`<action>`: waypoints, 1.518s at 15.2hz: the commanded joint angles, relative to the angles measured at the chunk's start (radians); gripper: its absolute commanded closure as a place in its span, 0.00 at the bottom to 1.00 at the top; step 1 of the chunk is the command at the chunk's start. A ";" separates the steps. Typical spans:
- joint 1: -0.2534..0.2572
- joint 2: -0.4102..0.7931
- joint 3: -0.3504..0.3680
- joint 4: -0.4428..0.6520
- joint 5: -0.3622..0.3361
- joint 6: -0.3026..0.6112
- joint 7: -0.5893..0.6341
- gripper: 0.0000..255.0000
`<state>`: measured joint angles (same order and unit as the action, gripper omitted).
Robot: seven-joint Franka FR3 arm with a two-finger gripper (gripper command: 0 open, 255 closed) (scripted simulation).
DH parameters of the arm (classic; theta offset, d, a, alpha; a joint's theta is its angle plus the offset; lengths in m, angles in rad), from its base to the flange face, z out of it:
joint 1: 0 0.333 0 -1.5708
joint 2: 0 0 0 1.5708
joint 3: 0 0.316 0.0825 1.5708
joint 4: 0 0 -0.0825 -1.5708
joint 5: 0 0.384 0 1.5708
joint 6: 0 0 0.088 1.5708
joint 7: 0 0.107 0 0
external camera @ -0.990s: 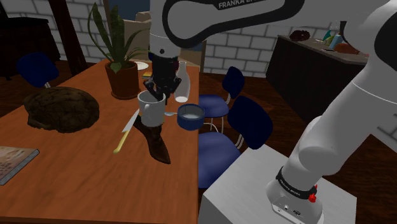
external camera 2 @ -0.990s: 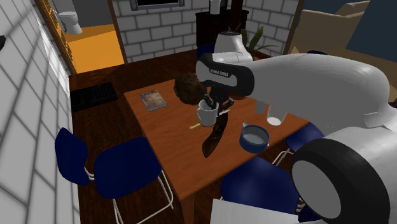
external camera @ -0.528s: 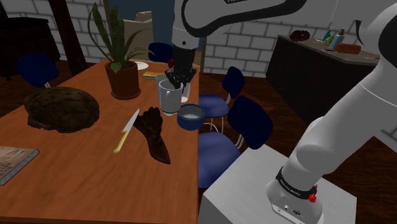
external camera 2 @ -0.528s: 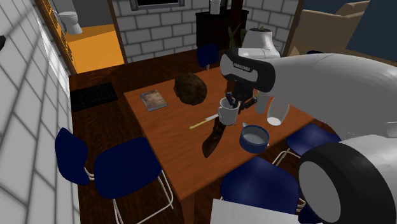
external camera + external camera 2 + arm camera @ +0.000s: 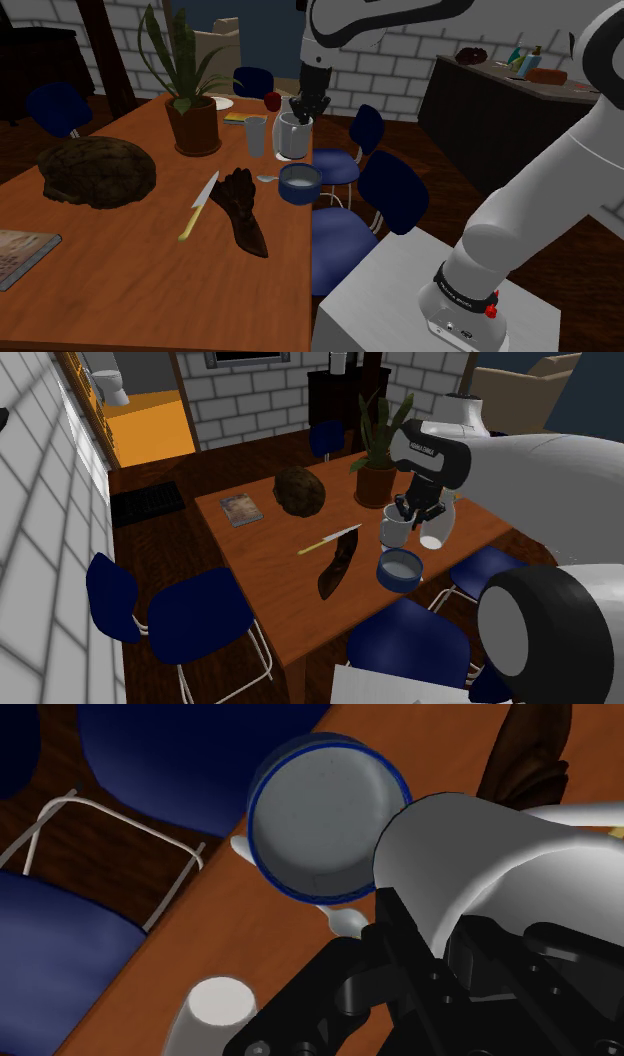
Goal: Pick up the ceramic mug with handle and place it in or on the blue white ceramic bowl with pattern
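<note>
The black gripper [image 5: 306,110] pinches the rim of the pale grey mug [image 5: 292,138], its fingers closed on the mug's wall at the top, so the mug hangs upright beneath the hand. In the shoulder view the mug sits just behind and above the bowl [image 5: 299,184]. In the second exterior view it hangs just above the bowl, a little toward the plant side. In the wrist view the mug [image 5: 470,854] lies right beside the bowl [image 5: 322,816] and covers a small part of its rim, not centred over it. The bowl is blue outside with a pale grey inside and stands near the edge of the brown wooden table [image 5: 120,270]. A small pale spoon [image 5: 268,178] lies touching or just beside the bowl, on the side away from the table edge. Farther from the bowl on that side lie a dark brown thing [image 5: 243,210] shaped like a glove and, past it, a knife [image 5: 200,205] with a yellow handle. A grey cup [image 5: 256,135] stands behind the bowl, next to the mug, and a potted plant [image 5: 193,120] stands beyond the cup. A white container [image 5: 432,538] stands near the bowl in the second exterior view, just beside the mug. A blue chair [image 5: 395,192] stands off the table edge beside the bowl.
</note>
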<state>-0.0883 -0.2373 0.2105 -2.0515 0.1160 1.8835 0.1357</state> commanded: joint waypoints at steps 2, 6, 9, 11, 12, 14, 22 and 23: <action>-0.026 0.001 -0.040 0.002 -0.005 -0.007 -0.065 1.00; -0.024 0.005 -0.039 -0.048 -0.004 0.047 -0.068 1.00; -0.024 0.010 -0.037 -0.083 -0.003 0.087 -0.070 1.00; -0.023 0.015 -0.036 -0.106 -0.002 0.114 -0.072 1.00; -0.023 0.017 -0.035 -0.116 -0.002 0.128 -0.072 1.00; -0.023 0.023 -0.034 -0.138 -0.001 0.155 -0.074 1.00; -0.021 0.046 -0.031 -0.195 0.000 0.235 -0.077 1.00; -0.021 0.046 -0.031 -0.195 0.000 0.235 -0.077 1.00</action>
<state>-0.1095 -0.1915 0.1799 -2.2450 0.1156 2.1159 0.0595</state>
